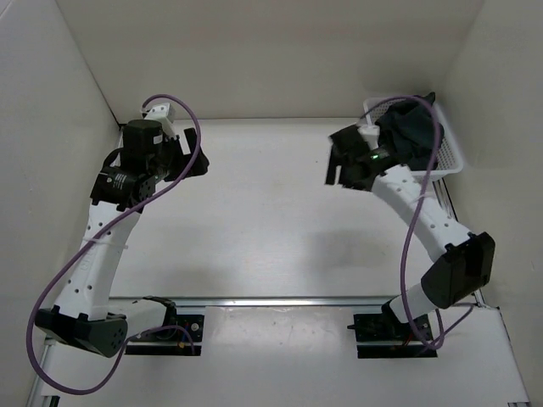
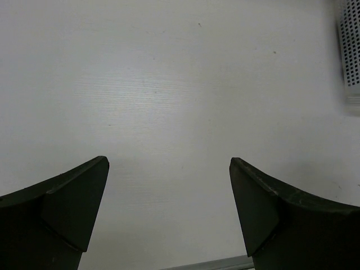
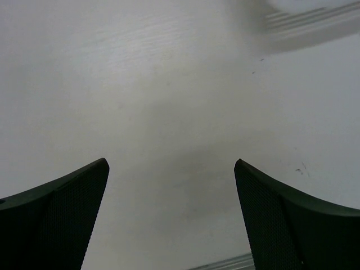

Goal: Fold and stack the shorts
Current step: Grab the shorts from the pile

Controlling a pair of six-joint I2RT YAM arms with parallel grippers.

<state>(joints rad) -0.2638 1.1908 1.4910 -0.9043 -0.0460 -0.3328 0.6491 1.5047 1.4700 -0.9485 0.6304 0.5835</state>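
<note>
The dark shorts (image 1: 413, 127) lie bunched inside a white basket (image 1: 451, 158) at the table's far right corner, spilling a little over its rim. My right gripper (image 1: 338, 163) hovers just left of the basket, open and empty; the right wrist view shows its gripper (image 3: 171, 162) with jaws spread wide over bare tabletop. My left gripper (image 1: 188, 161) hangs over the far left of the table, also open, and in the left wrist view the gripper (image 2: 169, 161) has only white surface between its fingers. Neither wrist view shows the shorts.
White walls close in the table (image 1: 263, 220) on the left, back and right. A corner of the perforated basket (image 2: 351, 50) shows at the upper right of the left wrist view. A metal rail (image 1: 280, 301) runs along the near edge by the arm bases.
</note>
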